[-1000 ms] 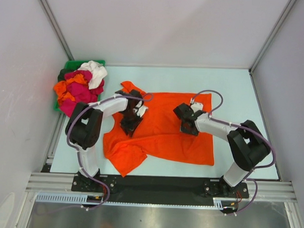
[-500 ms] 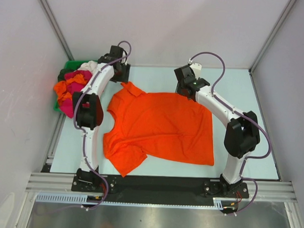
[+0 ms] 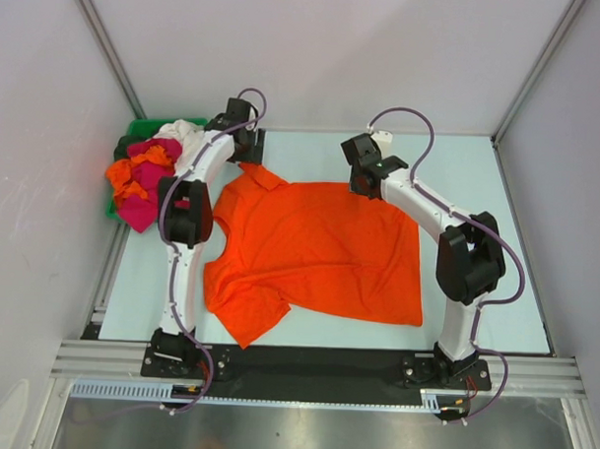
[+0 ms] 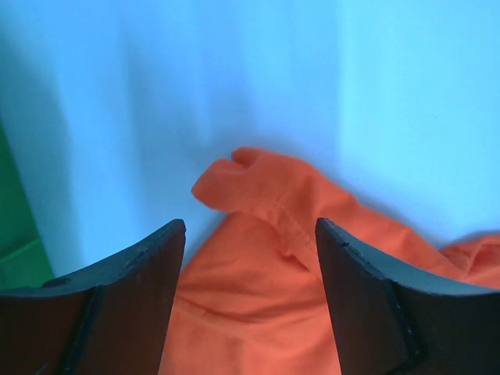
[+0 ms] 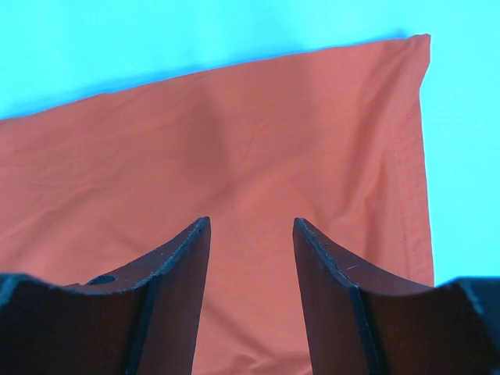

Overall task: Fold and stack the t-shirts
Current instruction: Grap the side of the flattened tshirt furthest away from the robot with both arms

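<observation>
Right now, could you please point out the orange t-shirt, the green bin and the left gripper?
orange t-shirt (image 3: pixel 324 250): top view, middle of its body.
green bin (image 3: pixel 138 129): top view, far rim.
left gripper (image 4: pixel 248 230): left wrist view, midway between fingertips.

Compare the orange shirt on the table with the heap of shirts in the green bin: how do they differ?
The orange shirt lies spread nearly flat on the table; the heap of shirts sits bunched up in the green bin. The orange shirt is one colour; the heap mixes orange, crimson and white. The orange shirt lies mid-table; the heap sits far left. Neither is folded.
</observation>
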Motion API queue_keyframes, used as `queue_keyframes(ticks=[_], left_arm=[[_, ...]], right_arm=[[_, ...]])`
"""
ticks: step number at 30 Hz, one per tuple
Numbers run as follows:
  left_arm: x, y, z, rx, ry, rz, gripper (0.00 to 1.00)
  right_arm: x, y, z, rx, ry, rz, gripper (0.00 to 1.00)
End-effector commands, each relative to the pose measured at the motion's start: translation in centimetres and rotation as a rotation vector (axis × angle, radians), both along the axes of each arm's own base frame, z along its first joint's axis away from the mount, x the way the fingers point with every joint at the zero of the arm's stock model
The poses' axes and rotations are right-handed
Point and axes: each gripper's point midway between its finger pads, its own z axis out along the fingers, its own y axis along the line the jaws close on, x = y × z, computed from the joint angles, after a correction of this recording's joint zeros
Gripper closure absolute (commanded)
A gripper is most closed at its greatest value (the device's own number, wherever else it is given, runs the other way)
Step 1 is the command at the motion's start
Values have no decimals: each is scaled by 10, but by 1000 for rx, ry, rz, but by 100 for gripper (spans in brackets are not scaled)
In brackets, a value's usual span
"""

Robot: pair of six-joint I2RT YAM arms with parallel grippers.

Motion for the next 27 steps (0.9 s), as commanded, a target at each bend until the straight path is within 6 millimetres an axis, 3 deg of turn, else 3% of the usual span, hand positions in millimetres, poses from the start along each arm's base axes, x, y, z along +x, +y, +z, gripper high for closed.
queue_keyframes(ticks=[1, 4, 10, 15, 22, 27], left_arm=[[21, 3, -2, -31, -50, 41, 28], [25, 3, -10, -24, -48, 51, 34], [32, 6, -7, -38, -67, 63, 37], [31, 9, -9, -39, -61, 74, 47], [32, 13, -4, -30, -75, 105, 53], [30, 12, -1, -33, -78, 111, 75]], right_arm=[[0, -9, 6, -33, -14, -4, 48], [-5, -12, -2, -43, 6, -1, 48], [-11, -15, -15, -47, 32, 0, 48], [-11, -14, -15, -41, 31, 1, 49], [-16, -9, -23, -28, 48, 10, 49], [-22, -11, -31, -28, 63, 6, 49]])
